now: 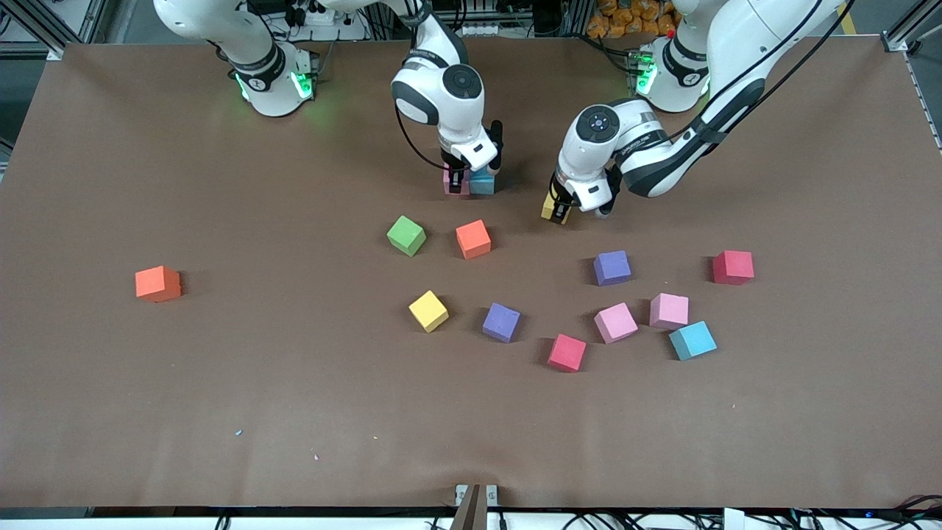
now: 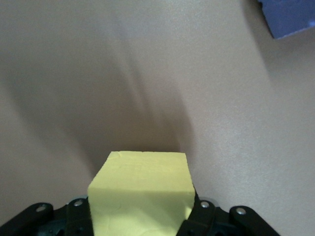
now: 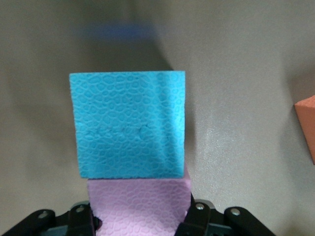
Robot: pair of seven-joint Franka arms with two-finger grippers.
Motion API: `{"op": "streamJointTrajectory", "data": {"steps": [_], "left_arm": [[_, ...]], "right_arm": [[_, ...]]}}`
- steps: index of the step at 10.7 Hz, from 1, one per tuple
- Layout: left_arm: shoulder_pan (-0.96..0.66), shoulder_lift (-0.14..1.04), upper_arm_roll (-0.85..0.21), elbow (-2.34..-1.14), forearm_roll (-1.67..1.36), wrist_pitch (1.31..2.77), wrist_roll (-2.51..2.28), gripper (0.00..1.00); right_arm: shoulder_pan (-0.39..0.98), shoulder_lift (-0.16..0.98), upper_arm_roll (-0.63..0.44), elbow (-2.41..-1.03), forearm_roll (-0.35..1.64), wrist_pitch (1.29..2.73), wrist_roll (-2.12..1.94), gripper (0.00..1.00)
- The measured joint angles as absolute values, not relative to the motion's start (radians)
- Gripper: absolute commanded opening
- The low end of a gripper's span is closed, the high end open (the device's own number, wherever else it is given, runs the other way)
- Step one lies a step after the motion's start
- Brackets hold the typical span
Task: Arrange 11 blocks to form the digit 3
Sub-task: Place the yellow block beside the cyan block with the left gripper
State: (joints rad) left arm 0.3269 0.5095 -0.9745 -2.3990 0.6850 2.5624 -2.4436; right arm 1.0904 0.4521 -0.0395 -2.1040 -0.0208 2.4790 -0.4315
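My right gripper is shut on a pink block at table level; the pink block touches a teal-blue block on the side toward the left arm's end. My left gripper is shut on a yellow block, low over bare table nearer the left arm's end than that pair. Loose blocks lie nearer the front camera: green, orange, yellow, purple, red, two pink, teal-blue, purple, red.
A lone orange block sits toward the right arm's end of the brown table. An orange block's edge shows in the right wrist view and a purple block's corner in the left wrist view.
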Motion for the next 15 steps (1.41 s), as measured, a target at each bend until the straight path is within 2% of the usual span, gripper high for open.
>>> {"op": "streamJointTrajectory", "data": {"steps": [1, 10, 15], "left_arm": [[0.327, 0.510, -0.977, -2.396, 0.685, 2.563, -2.493, 0.00], [0.290, 0.510, -1.002, -2.391, 0.686, 2.546, -2.719, 0.00], [0.273, 0.515, -1.002, -2.389, 0.686, 2.533, -2.741, 0.00]], "right_arm": [[1.091, 0.452, -0.039, -2.104, -0.021, 2.479, -0.420, 0.99], [1.099, 0.475, -0.040, -2.085, -0.026, 2.482, -0.409, 1.00], [1.099, 0.433, -0.047, -2.071, -0.026, 2.389, -0.417, 1.00]]}}
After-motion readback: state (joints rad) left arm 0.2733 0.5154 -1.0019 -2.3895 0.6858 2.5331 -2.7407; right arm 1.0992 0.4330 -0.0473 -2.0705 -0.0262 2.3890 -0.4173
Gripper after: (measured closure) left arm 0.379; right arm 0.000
